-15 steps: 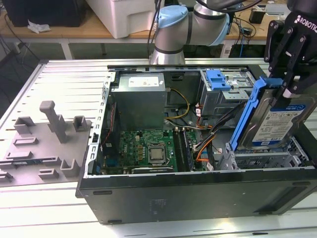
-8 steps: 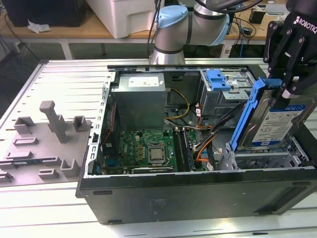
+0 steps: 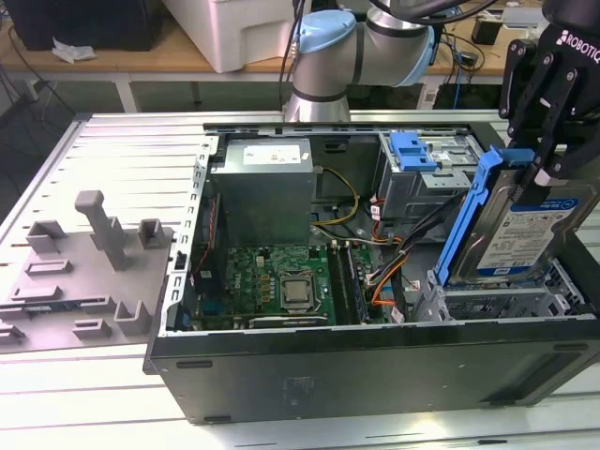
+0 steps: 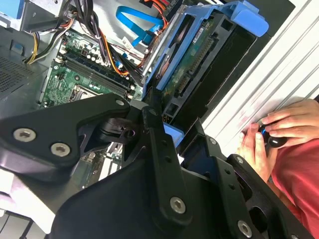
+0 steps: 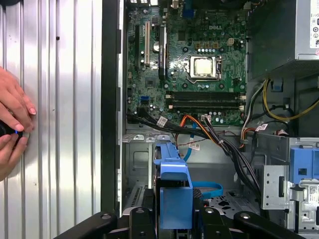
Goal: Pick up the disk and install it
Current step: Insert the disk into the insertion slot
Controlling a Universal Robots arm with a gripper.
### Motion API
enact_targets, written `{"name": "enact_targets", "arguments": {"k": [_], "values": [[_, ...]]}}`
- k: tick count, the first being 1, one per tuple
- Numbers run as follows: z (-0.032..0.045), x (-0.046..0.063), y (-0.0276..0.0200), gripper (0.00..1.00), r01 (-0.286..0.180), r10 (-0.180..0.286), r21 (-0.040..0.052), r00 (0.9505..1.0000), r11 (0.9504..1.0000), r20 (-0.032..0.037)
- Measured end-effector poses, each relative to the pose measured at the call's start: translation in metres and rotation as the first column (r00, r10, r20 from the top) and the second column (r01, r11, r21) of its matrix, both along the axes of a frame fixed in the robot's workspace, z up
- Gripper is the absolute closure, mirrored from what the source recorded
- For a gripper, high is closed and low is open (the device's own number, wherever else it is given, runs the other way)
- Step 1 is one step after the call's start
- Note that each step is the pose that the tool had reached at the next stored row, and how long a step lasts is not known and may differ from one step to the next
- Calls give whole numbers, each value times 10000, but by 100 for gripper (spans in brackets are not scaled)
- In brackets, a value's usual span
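Observation:
The disk [image 3: 527, 234] is a silver-black hard drive with a white-and-blue label in a blue carrier. It hangs steeply tilted over the drive bay [image 3: 487, 305] at the exterior view's right end of the open computer case [image 3: 375, 375]. My gripper [image 3: 542, 171] is shut on the disk's upper edge, black fingers on either side. In the second wrist view the disk [image 4: 194, 64] shows its green circuit board beyond the gripper [image 4: 162, 132]. In the first wrist view the blue carrier [image 5: 172, 184] stands between the fingers [image 5: 137, 216].
Inside the case are a grey power supply [image 3: 262, 187], the motherboard [image 3: 277, 281], loose cables [image 3: 394, 258] and a blue latch on a grey cage [image 3: 412, 152]. A grey fixture [image 3: 84, 253] sits at the exterior view's left. A person's hands [image 5: 12, 122] rest on the ribbed table beside the case.

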State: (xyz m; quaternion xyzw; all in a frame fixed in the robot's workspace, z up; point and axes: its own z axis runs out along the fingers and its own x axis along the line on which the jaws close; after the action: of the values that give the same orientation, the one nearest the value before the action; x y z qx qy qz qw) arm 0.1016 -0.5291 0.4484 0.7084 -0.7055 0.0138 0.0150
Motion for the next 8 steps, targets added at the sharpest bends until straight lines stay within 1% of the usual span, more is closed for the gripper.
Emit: {"name": "enact_targets", "arguments": {"k": [8], "values": [[40, -15, 0, 64, 29, -29, -91, 10000, 10000, 0]]}}
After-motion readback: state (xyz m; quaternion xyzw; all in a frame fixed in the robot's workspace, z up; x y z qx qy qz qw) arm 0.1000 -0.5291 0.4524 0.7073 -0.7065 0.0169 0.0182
